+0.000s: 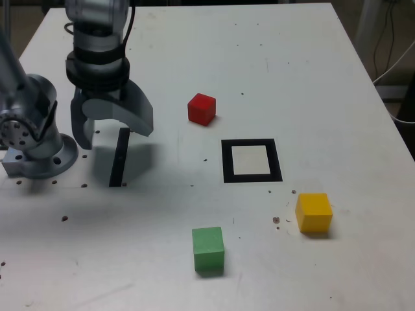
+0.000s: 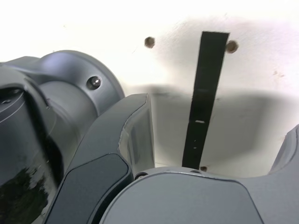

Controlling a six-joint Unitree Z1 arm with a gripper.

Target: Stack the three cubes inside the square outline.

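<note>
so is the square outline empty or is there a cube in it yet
Empty. The square outline shows only its bare cream centre; the red cube, green cube and yellow cube all sit outside it on the table.

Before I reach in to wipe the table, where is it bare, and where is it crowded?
Bare: the far table beyond the red cube, and the near corner at the exterior view's left. Crowded: around the square outline, green cube, yellow cube, and under the open claw.
</note>
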